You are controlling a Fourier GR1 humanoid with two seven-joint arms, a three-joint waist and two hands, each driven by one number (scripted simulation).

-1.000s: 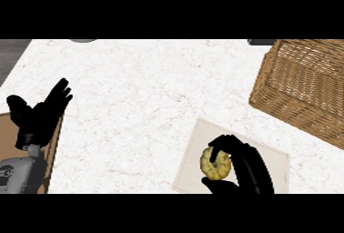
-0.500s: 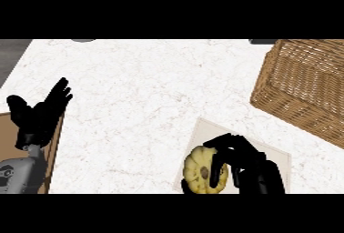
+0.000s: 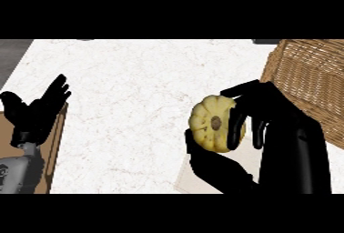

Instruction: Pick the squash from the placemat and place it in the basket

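right hand (image 3: pixel 269 132) fingers grasping the squash (image 3: pixel 211 123), stem end toward camera; left hand (image 3: pixel 37 111) fingers released.

Counter (image 3: pixel 134 91) left of basket (image 3: pixel 309 82) lies bare; basket's near wall rises beside right hand (image 3: pixel 282 123) holding squash (image 3: pixel 214 122).

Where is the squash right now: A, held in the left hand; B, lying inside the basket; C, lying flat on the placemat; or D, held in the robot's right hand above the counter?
D: the right hand has its fingers and thumb curled round the yellow squash, lifted beside the wicker basket and not inside it, while the left hand rests open at the view's left edge.
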